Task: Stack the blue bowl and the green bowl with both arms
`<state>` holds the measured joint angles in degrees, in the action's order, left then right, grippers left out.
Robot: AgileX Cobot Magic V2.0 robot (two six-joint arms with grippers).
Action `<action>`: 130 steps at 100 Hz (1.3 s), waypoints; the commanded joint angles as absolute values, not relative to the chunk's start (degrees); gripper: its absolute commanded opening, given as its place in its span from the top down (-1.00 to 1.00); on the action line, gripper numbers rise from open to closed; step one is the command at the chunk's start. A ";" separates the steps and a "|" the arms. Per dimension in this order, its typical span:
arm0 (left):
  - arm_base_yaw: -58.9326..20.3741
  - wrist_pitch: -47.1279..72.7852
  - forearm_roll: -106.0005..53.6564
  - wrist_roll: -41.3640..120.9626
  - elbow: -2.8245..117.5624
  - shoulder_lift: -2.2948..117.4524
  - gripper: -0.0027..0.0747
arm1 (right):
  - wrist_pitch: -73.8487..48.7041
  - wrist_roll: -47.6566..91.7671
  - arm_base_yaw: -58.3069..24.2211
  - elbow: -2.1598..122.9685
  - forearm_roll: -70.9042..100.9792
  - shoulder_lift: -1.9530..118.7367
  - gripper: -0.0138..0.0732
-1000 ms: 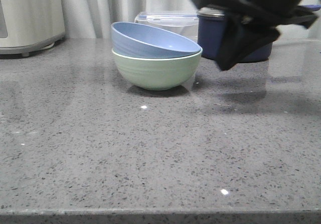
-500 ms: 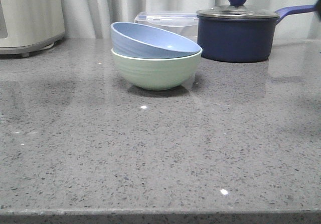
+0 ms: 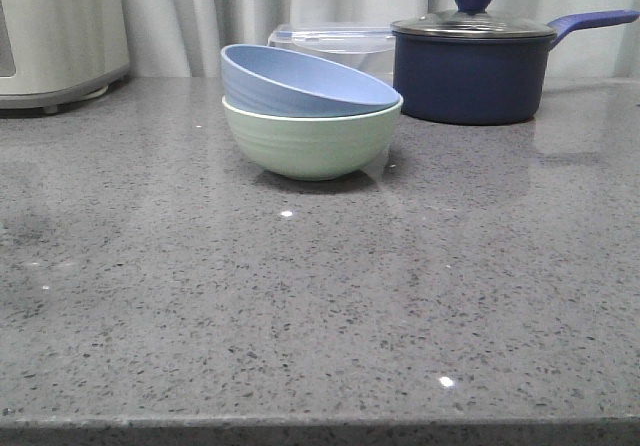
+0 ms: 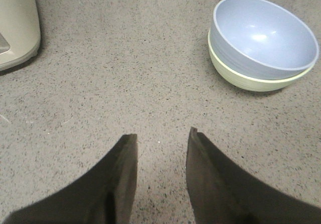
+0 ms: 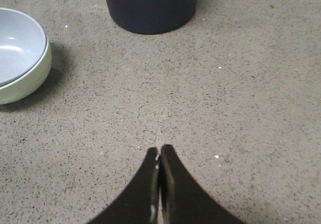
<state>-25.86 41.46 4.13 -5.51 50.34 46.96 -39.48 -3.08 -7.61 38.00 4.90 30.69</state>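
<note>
Fingers of the left gripper (image 4: pixel 160 138) stand parted over bare counter, holding nothing, while the right gripper (image 5: pixel 159 151) is pressed closed and empty. Between them the blue bowl (image 3: pixel 300 81) sits tilted inside the green bowl (image 3: pixel 310 141); a nudge could likely tip it out.

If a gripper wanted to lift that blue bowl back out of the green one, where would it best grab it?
Probably by the rim. The blue bowl sits tilted inside the green bowl, its left edge raised clear of the green rim while its right edge sinks almost level with it. So coming from above on the raised left side, one finger inside and one outside the thin wall, looks easiest; the smooth outside may not help grip.
</note>
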 commanded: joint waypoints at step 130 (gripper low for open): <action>-26.11 41.52 14.86 -15.71 31.81 5.04 0.98 | -37.17 -2.89 -7.13 33.48 1.19 11.31 0.71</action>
<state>-25.86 45.75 14.21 -15.12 30.45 4.25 -41.40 -3.18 -7.61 32.22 1.91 10.67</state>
